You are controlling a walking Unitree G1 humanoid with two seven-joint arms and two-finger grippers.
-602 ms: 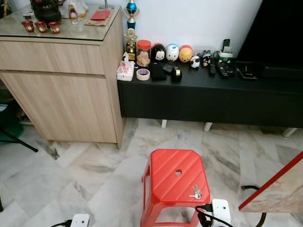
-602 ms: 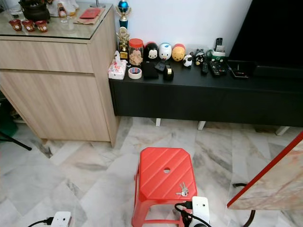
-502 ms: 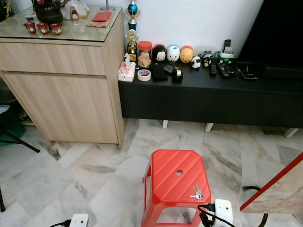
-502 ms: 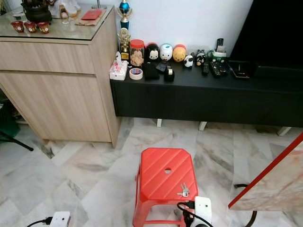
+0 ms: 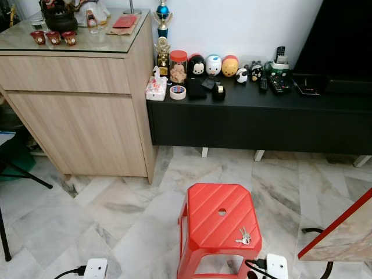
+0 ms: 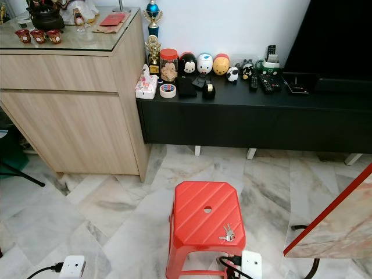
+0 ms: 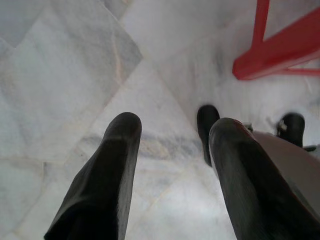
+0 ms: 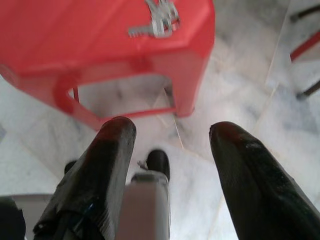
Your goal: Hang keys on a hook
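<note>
On the red stool (image 5: 218,224) lie small silver keys (image 5: 243,236); both end effectors gape, released.

Ahead of me a wooden cabinet (image 5: 81,116) stands beside a low black console (image 5: 256,119) — its top crowded with a jar (image 5: 178,65), a tape roll (image 5: 176,92), round toy figures (image 5: 213,65) and remotes (image 5: 273,85). Nearer, a red plastic stool (image 5: 216,224) sits on marble floor (image 5: 104,215).
</note>
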